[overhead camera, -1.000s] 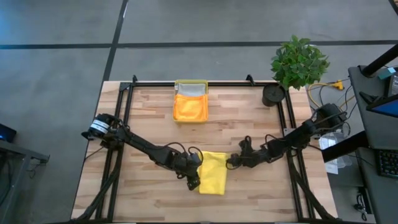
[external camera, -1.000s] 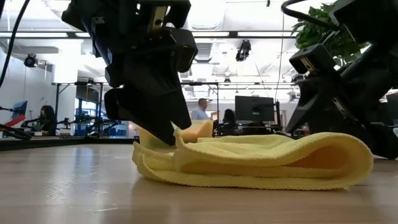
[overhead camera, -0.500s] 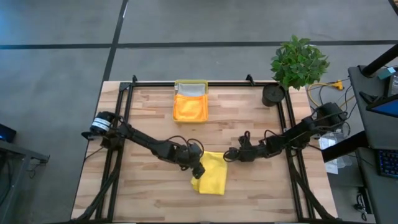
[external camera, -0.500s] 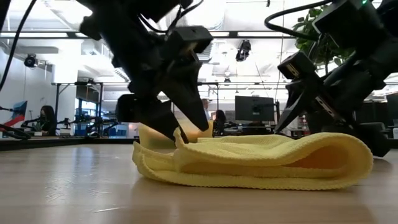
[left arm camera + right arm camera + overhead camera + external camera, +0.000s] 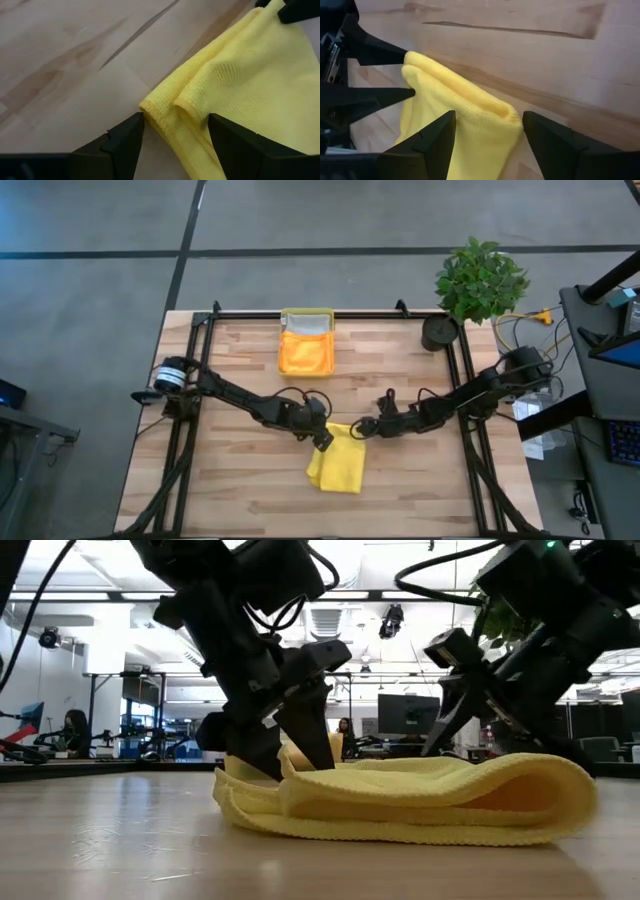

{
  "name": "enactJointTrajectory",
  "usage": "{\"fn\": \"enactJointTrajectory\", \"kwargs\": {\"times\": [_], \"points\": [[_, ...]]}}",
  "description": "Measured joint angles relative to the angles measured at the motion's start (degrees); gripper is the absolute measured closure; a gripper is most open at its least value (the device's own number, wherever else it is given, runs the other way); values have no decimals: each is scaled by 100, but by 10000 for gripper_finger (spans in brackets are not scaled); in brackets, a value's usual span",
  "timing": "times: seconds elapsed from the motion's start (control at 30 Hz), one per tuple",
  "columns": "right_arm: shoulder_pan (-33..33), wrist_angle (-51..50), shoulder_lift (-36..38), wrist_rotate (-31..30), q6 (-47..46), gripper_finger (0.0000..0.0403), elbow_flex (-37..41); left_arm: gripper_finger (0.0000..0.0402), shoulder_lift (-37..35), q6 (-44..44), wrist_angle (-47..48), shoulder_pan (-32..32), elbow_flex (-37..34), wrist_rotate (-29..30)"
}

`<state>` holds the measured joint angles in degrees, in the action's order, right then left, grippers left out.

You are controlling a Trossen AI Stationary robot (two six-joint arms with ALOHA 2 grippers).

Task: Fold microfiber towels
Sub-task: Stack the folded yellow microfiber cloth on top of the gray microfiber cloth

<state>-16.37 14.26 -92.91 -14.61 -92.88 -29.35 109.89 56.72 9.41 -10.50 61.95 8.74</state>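
Yellow towel (image 5: 339, 465) lies folded; left gripper (image 5: 324, 440) and right gripper (image 5: 361, 429) gape at its far edge.

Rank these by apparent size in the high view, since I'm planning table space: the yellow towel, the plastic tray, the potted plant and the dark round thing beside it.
1. potted plant
2. and 3. yellow towel and plastic tray: too alike to rank
4. dark round object
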Motion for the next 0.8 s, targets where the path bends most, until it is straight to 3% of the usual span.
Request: {"fn": "enactJointTrajectory", "kwargs": {"times": [0.37,0.8], "points": [[23,-141,-91,5,299,187,-162,187,108,1,16,7,-33,-45],[25,244,-119,382,1338,355,-143,187,119,1,15,33,-39,-49]]}}
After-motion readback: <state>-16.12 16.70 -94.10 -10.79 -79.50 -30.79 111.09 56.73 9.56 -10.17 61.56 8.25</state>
